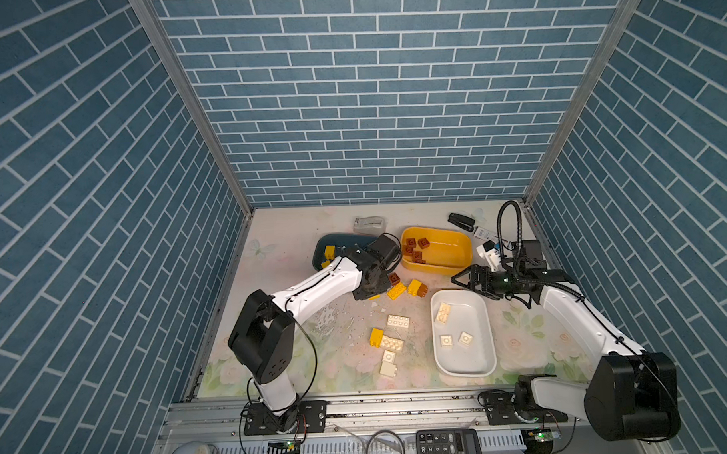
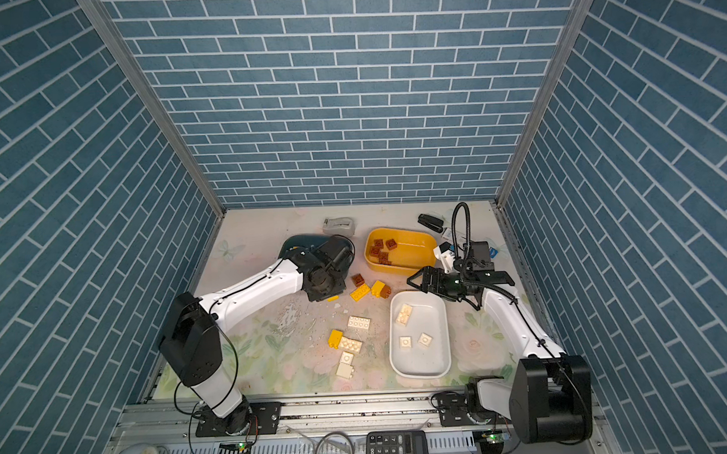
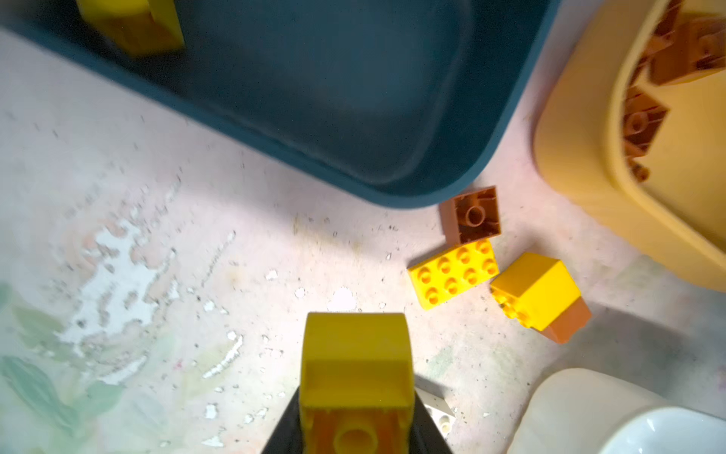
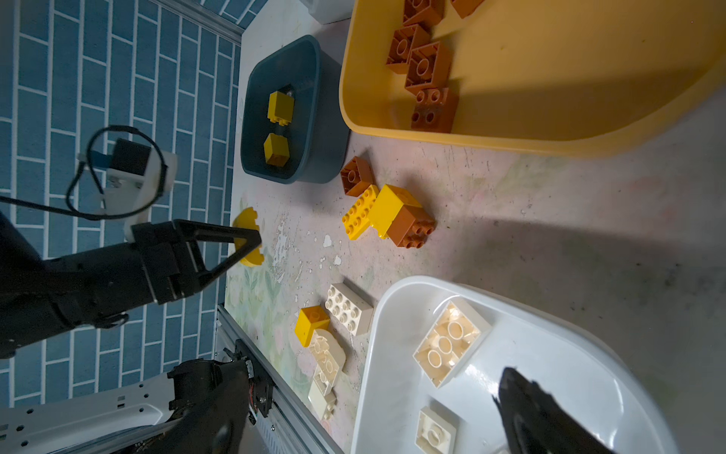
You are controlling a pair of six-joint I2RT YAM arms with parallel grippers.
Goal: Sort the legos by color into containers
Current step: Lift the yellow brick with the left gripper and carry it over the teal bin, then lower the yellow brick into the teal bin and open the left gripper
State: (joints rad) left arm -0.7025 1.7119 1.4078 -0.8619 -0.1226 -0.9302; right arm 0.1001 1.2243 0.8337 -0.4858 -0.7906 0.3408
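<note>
My left gripper (image 4: 251, 239) is shut on a yellow curved lego (image 3: 355, 385), well above the table near the dark blue tub (image 1: 333, 240), which holds two yellow legos (image 4: 279, 107). The yellow tub (image 1: 458, 249) holds several brown legos (image 1: 414, 249). In the white tub (image 1: 474, 357) lie three cream legos (image 1: 443, 312). My right gripper (image 1: 463, 283) hangs open and empty over that tub's far end. Loose on the table are a brown lego (image 1: 394, 279), a flat yellow one (image 1: 396, 291), a yellow-on-brown stack (image 1: 417, 287), another yellow one (image 1: 376, 336) and several cream ones (image 1: 399, 321).
A grey tape dispenser (image 1: 369, 224) and a black stapler (image 1: 462, 221) lie by the back wall. A small white device (image 1: 489, 252) sits right of the yellow tub. A calculator (image 1: 446, 447) lies on the front rail. Blue brick walls close in three sides.
</note>
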